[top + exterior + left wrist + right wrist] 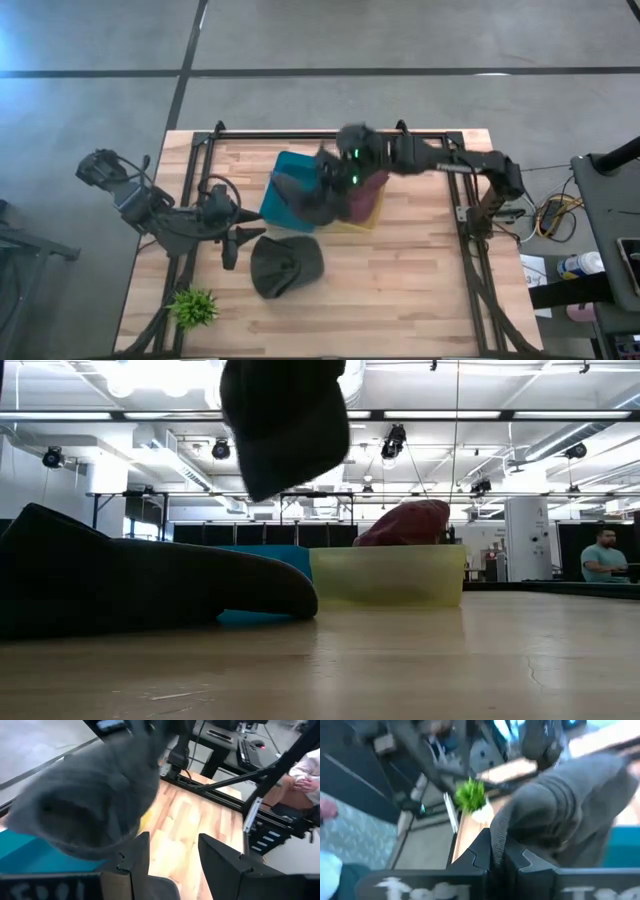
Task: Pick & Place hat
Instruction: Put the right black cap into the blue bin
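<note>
My right gripper (498, 851) is clenched on just the edge of the dark hat (312, 195), which dangles in the air over the teal bin (283, 170) and yellow bin (388, 575). With so thin a pinch, a swing could slip it loose outside a bin. My left gripper (170, 857) waits with fingers apart near the second hat (285, 265).

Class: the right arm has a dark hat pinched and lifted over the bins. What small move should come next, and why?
Probably lower it: the right gripper, fingers shut on the dark hat, hangs over the teal bin, well clear of it in the low view.
</note>
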{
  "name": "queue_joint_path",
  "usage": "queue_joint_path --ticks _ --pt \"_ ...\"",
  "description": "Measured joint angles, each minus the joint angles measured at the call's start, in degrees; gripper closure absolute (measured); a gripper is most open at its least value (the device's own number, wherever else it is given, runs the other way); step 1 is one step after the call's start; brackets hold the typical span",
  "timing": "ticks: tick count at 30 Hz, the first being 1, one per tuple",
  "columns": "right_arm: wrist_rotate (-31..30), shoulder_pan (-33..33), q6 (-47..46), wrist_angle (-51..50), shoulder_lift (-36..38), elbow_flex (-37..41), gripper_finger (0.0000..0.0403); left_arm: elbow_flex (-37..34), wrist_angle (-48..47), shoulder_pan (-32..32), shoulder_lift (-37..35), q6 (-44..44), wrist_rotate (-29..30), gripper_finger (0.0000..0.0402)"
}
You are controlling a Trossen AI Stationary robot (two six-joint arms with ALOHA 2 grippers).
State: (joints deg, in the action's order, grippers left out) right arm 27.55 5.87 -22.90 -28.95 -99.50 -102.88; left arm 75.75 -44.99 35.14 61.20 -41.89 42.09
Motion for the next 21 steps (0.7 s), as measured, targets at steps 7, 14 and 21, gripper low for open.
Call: queue_joint_path --ticks 7,14,21 --pt "4.35 10.47 -2.37 6.72 -0.01 2.55 0.0395 -1.34 -1.15 -0.02 -0.11 -2.13 9.51 0.0239" --pt "7.16 14.01 -8.77 15.02 -6.71 3.9 0.0395 -1.34 -1.33 -0.63 -1.42 3.93 18.25 0.0239" --pt "7.63 14.27 -16.31 30.44 -16.21 3.88 0.0395 -1.34 -1.43 -3.05 -4.39 7.29 19.11 0.0239"
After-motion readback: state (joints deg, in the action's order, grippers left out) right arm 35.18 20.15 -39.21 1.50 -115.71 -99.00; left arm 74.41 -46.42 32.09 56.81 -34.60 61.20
